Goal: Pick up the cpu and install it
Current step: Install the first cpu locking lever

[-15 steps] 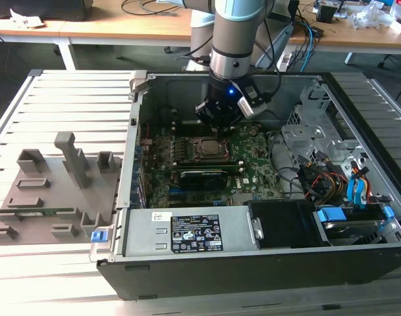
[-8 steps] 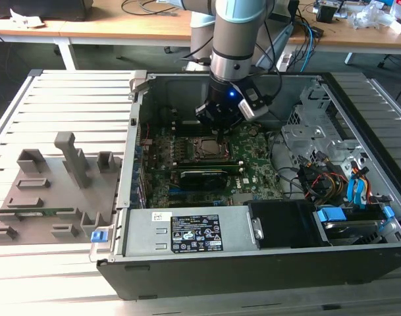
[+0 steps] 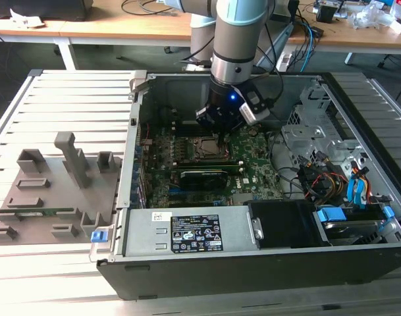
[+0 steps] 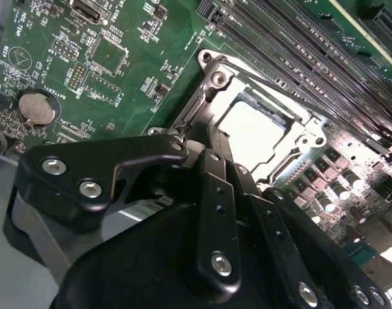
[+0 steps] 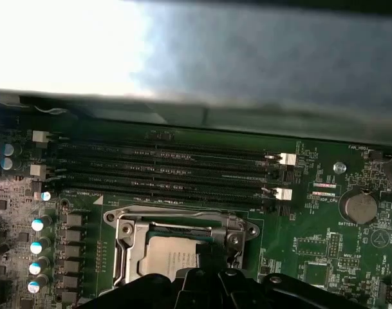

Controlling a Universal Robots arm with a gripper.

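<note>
The cpu (image 4: 255,131) lies flat inside the metal-framed socket (image 4: 216,78) on the green motherboard (image 4: 128,45), its pale silvery top facing up. In the first wrist view the cpu (image 5: 170,257) shows within the socket frame (image 5: 183,217), partly hidden by the gripper's black body. My gripper (image 4: 215,154) hangs low over the near edge of the socket, right beside the chip. In the exterior view the gripper (image 3: 216,124) sits inside the open computer case, just above the socket (image 3: 204,149).
Empty memory slots (image 5: 163,170) run beside the socket, with a coin battery (image 5: 358,207) and capacitors (image 5: 37,246) nearby. An expansion card (image 3: 203,178), the power supply (image 3: 187,230), drive bays and cables (image 3: 332,178) crowd the case. A grey fixture tray (image 3: 55,191) lies at the exterior view's left.
</note>
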